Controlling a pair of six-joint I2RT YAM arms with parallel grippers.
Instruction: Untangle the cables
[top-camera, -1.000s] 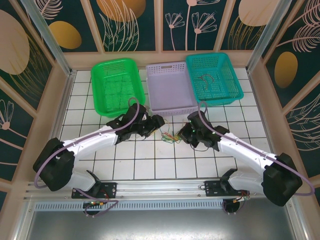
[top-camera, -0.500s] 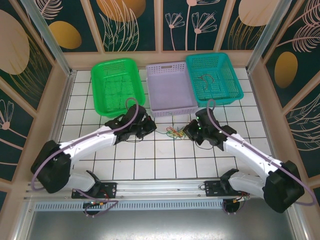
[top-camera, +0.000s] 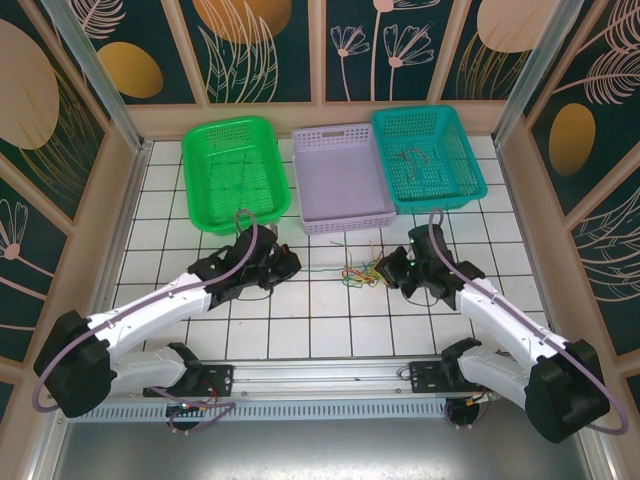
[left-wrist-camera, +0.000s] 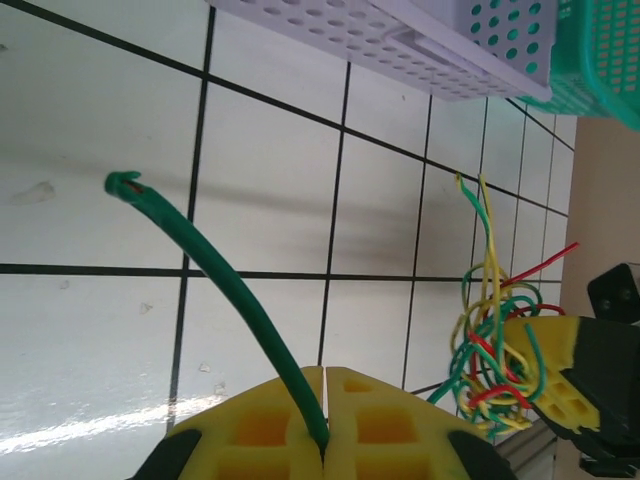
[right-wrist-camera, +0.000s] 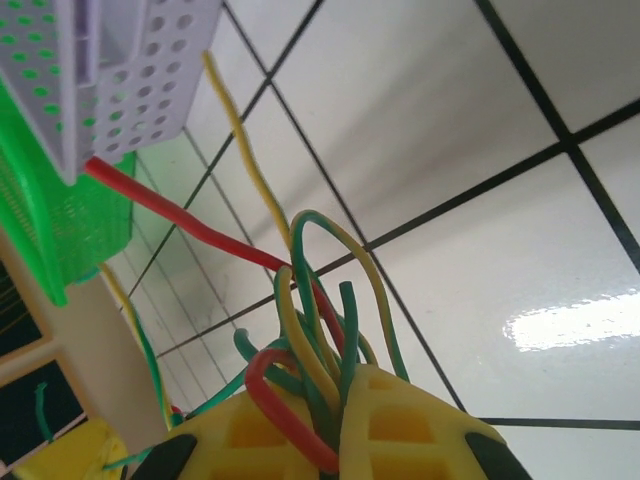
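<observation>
Three baskets line the far edge of the table (top-camera: 330, 320): a green basket (top-camera: 240, 229) on the left, a lilac basket (top-camera: 345, 221) in the middle and a teal basket (top-camera: 432, 205) on the right, the three rims close side by side. Just near of the lilac basket's front wall lies one tangle of cables (top-camera: 358, 273), with green, yellow, red and orange strands too crossed to count. Two arms meet it from either side. The left gripper (top-camera: 293, 264) stands a little to the left of the knot, its yellow pads pressed together on one green cable (left-wrist-camera: 240, 300) whose free end curves up past them over the tiles. The right gripper (top-camera: 384, 270) sits at the knot's right edge, jaws closed on a bunch of red, yellow and green loops. Bare white tiles run on the near side between the arms, and the side walls stand well apart from both grippers. One dark cable (top-camera: 412, 160) lies in the teal basket.
</observation>
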